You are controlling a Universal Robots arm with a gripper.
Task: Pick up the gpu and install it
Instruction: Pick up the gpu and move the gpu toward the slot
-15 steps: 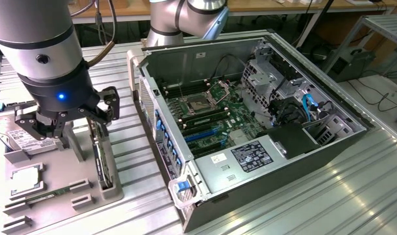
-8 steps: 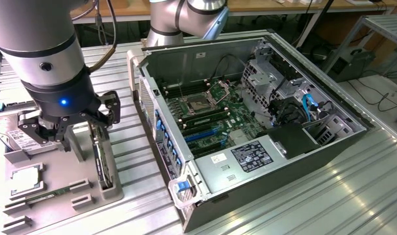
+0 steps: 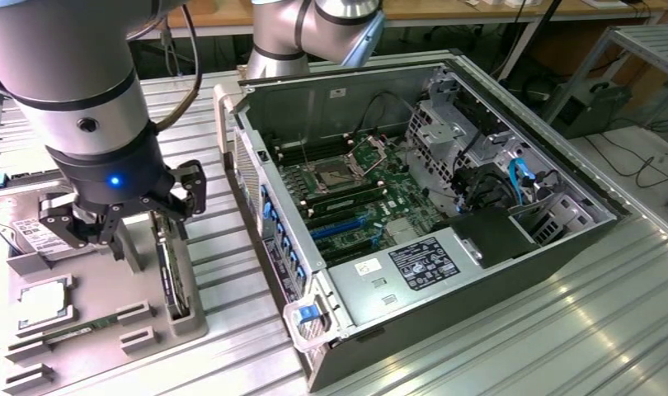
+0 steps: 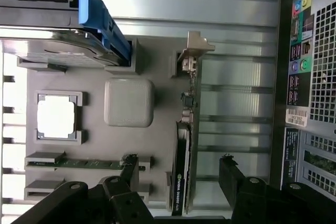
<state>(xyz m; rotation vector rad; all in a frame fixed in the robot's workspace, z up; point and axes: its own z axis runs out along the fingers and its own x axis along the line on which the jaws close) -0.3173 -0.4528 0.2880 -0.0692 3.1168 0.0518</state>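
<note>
The gpu [image 4: 182,161] stands on its edge in a slot of the grey parts tray [image 4: 157,145], a thin green card with a black fan shroud on one face and its silver end bracket [image 4: 194,51] at one end. My gripper [image 4: 178,170] is open, one black finger [image 4: 128,169] on each side of the card without touching it. In the exterior view my gripper [image 3: 134,227] hangs just above the gpu [image 3: 172,272] at the exterior view's left, beside the open computer case [image 3: 422,206].
The tray [image 3: 92,346] also holds a hard drive [image 4: 58,51] with a blue caddy handle, a processor [image 4: 55,119] and a RAM stick [image 4: 79,163]. Inside the case the motherboard [image 3: 356,198] lies exposed, with blue expansion slots [image 3: 340,227]. Everything rests on a ribbed metal table [image 3: 510,330].
</note>
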